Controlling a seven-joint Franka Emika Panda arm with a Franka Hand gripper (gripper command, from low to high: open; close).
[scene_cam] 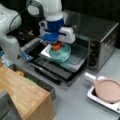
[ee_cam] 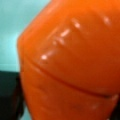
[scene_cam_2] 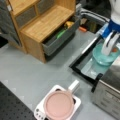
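Filling the wrist view, an orange toy carrot point(ee_cam: 70, 62) sits directly under the camera against the teal bowl point(ee_cam: 15, 30). In a front view, the gripper point(scene_cam: 58, 44) hangs over that bowl point(scene_cam: 60, 53); its fingers pinch the carrot point(scene_cam: 57, 46). The bowl rests on the toaster oven's point(scene_cam: 100, 37) pulled-out tray point(scene_cam: 75, 63). A pink pan point(scene_cam: 108, 90) stands on a white hot plate nearer the camera than the oven.
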